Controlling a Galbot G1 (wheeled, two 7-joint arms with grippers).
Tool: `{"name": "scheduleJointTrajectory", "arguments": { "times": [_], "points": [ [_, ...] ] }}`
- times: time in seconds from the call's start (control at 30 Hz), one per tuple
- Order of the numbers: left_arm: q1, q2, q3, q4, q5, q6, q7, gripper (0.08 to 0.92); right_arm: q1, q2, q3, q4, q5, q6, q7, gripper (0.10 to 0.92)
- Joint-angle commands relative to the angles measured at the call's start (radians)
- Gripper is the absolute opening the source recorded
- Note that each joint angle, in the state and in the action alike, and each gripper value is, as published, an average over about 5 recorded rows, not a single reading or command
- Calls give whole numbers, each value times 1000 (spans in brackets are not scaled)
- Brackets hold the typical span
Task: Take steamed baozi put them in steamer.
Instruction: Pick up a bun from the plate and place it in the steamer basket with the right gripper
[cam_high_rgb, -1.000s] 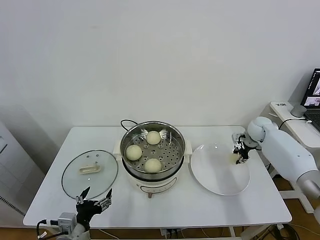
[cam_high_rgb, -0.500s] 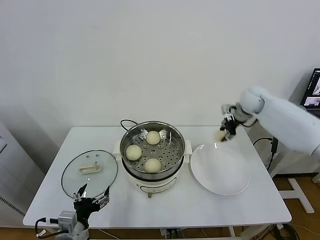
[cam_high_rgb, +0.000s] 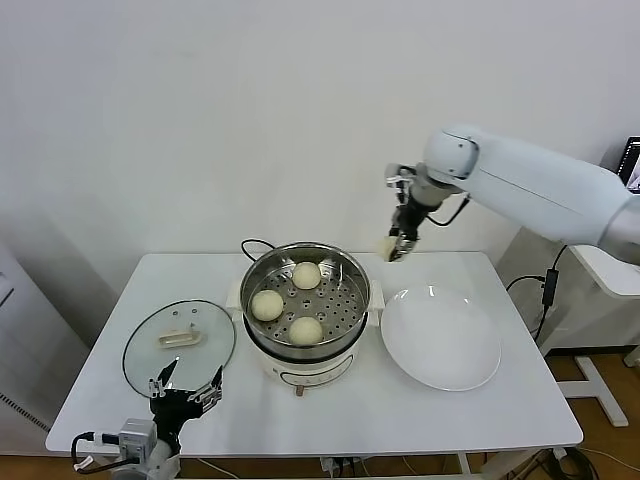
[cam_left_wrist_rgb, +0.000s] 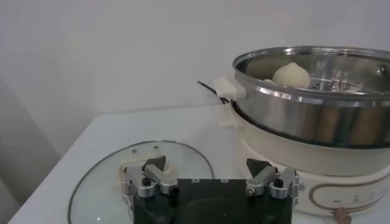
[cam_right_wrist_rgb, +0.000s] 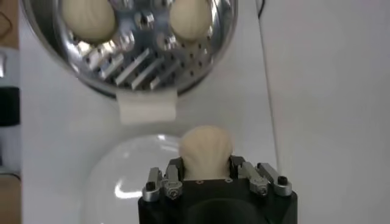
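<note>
The steel steamer stands mid-table on its cream base and holds three cream-white baozi on the perforated tray. My right gripper is shut on a fourth baozi and holds it in the air just past the steamer's back right rim. My left gripper is open and empty, low at the table's front left beside the glass lid. In the left wrist view one baozi shows over the steamer wall.
A flat white plate lies bare to the right of the steamer. A round glass lid with a cream handle lies to its left. A black cord runs behind the steamer.
My right gripper has lifted the baozi off the plate and carried it up and left, from over the plate's right side to beside the steamer's back right rim. The left arm has barely moved.
</note>
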Motion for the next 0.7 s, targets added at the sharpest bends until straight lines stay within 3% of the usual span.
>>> {"name": "scheduleJointTrajectory", "arguments": {
  "times": [0.03, 0.7],
  "points": [
    [-3, 5, -1, 0, 1, -2, 0, 823, 36, 192, -103, -15, 155, -83, 41, 458],
    [-14, 2, -1, 6, -9, 1, 2, 823, -168, 217, -24, -27, -13, -160, 126, 458]
  ]
}}
